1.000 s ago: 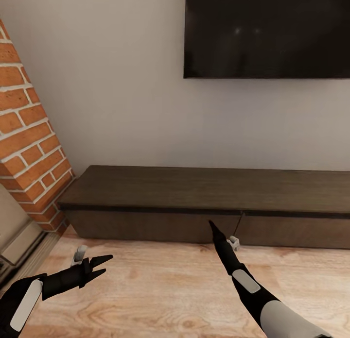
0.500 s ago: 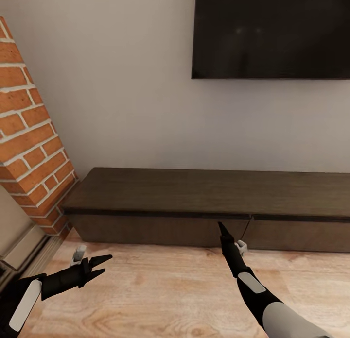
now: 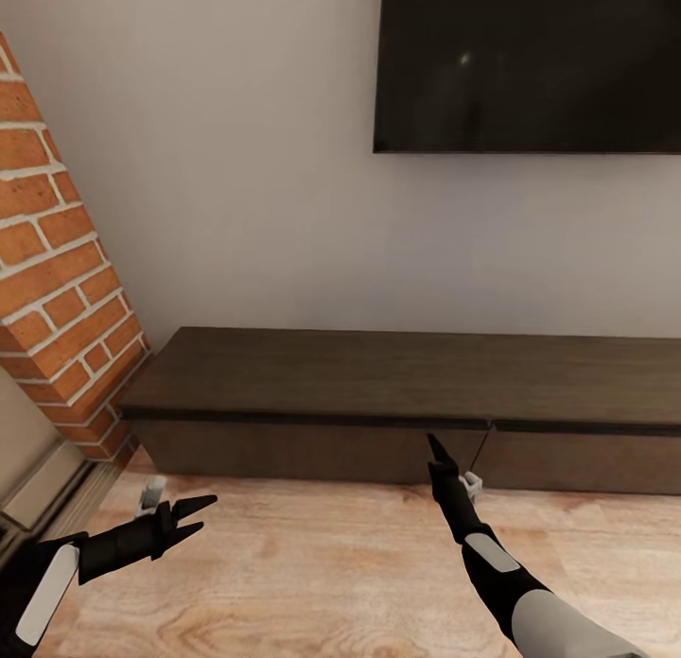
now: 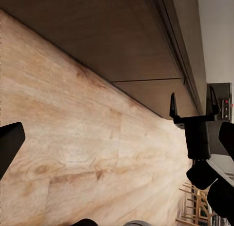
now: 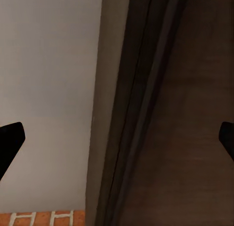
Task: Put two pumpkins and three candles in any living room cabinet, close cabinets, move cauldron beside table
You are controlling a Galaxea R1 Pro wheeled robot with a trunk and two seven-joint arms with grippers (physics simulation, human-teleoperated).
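We faced the cabinet (image 3: pixel 397 393), its drawer fronts shut, low against the wall under the TV (image 3: pixel 530 62). Our right gripper (image 3: pixel 433 442) reached toward the seam between two fronts, fingers spread wide in its wrist view. Our left gripper (image 3: pixel 194 520) hung parted and empty over the floor (image 3: pixel 312 563). With no handles, we judged a fingertip should catch the front's top edge, then pull straight back.

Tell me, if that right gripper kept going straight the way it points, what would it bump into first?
Most likely the cabinet. The right gripper points at its dark drawer front, just under the top's edge, and nothing lies between them. How much gap remains is hard to judge.
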